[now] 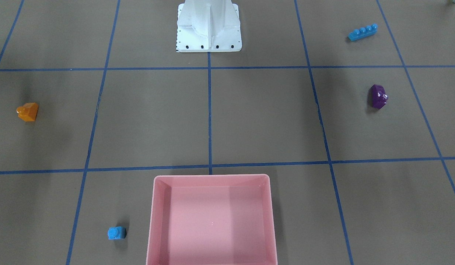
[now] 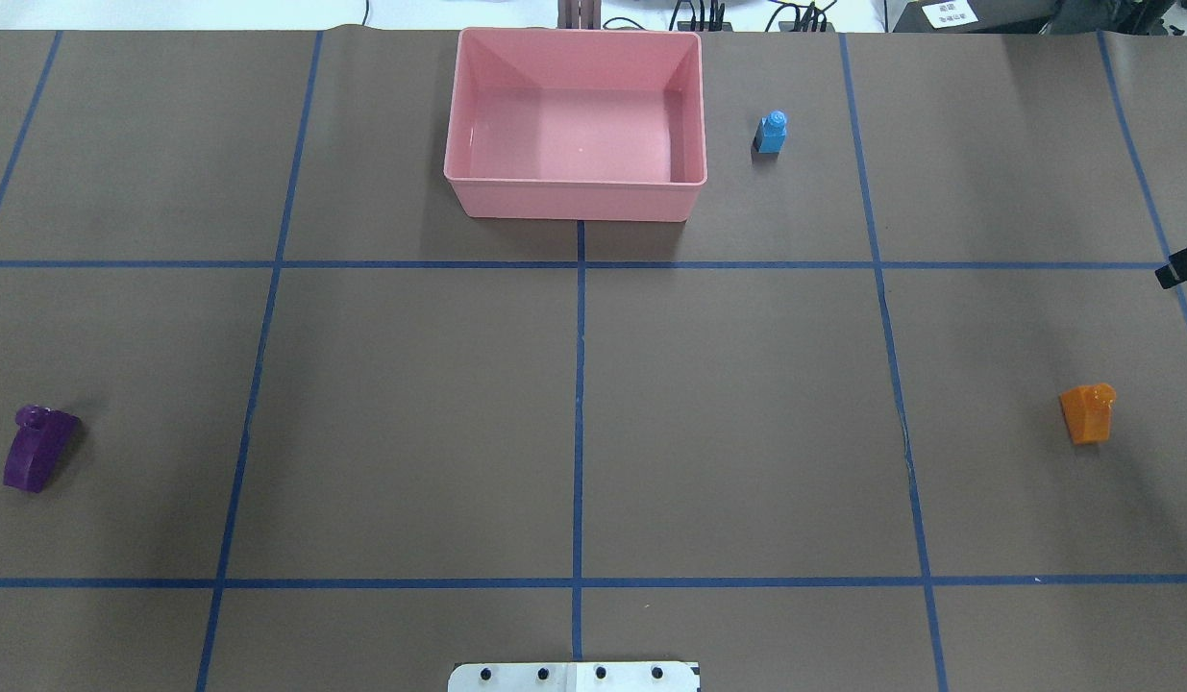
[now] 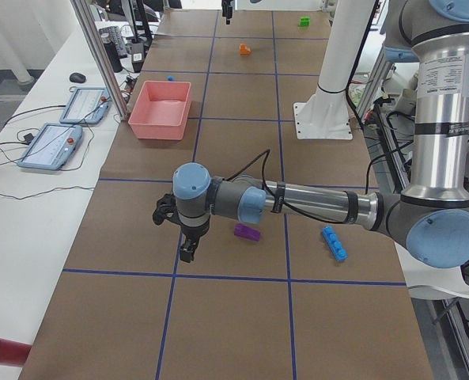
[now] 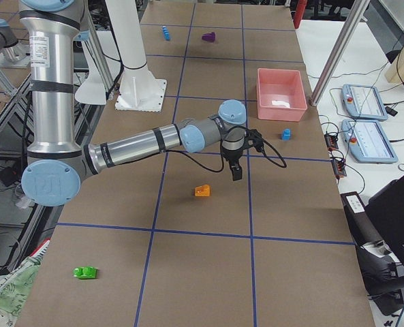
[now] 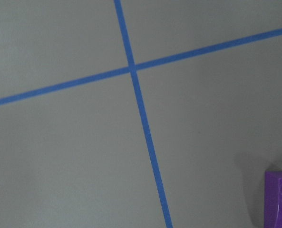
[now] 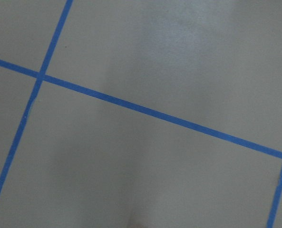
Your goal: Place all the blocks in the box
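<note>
The pink box (image 2: 574, 200) stands at the table's far middle with nothing in it. A small blue block (image 2: 772, 132) sits just right of it. The orange block (image 2: 1088, 413) lies at the right and the purple wedge (image 2: 37, 448) at the left. A long blue block (image 1: 363, 32) rests near the robot's left side, and a green block (image 4: 86, 272) lies at the near right end. My left gripper (image 3: 185, 253) hangs beside the purple wedge (image 3: 247, 231). Beyond the orange block (image 4: 202, 191) my right gripper (image 4: 236, 174) hovers. I cannot tell whether either gripper is open or shut.
The white robot base (image 1: 209, 29) stands at the table's near middle. Blue tape lines divide the brown table into squares. Control tablets (image 3: 60, 142) and cables lie on the white bench past the box. An upright metal post (image 3: 100, 55) rises beside the box.
</note>
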Controlling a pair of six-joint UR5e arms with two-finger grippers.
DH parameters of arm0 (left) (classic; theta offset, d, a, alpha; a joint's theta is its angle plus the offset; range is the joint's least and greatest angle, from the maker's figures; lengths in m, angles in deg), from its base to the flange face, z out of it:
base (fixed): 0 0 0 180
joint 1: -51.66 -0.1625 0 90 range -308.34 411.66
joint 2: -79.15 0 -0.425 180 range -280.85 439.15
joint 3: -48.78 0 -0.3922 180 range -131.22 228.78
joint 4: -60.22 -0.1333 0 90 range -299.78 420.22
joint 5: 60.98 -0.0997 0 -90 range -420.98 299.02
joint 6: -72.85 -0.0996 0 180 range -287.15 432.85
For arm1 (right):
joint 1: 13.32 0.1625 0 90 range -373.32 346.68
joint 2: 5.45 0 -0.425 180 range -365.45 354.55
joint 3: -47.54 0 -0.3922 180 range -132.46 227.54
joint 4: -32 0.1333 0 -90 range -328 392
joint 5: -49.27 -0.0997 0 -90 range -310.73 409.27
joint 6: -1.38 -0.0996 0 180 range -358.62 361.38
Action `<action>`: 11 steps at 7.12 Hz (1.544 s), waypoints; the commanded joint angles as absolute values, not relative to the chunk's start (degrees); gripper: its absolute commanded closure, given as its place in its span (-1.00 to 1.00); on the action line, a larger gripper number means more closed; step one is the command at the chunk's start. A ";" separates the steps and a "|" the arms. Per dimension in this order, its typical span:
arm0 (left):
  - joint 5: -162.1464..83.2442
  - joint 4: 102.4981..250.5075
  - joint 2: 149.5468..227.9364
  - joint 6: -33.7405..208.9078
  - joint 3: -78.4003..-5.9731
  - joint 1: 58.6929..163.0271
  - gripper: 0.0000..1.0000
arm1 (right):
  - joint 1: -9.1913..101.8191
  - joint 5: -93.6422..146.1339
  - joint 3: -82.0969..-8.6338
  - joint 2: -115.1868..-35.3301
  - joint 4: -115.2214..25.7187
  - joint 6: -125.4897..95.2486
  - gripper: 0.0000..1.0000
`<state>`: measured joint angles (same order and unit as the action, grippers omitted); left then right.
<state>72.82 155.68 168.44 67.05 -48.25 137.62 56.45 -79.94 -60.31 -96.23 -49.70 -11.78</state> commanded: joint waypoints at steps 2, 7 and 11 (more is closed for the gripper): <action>72.96 157.42 169.06 66.97 -47.46 137.53 -1.00 | 49.97 -79.76 -58.89 -95.97 -46.77 -20.49 -1.00; 72.87 160.07 168.53 67.14 -45.53 137.10 -1.00 | 42.33 -72.29 -48.82 -105.54 -16.32 -36.94 -1.00; 72.96 160.16 168.53 67.05 -45.44 137.01 -1.00 | 39.95 -70.97 -45.88 -106.26 -10.81 -40.37 -0.94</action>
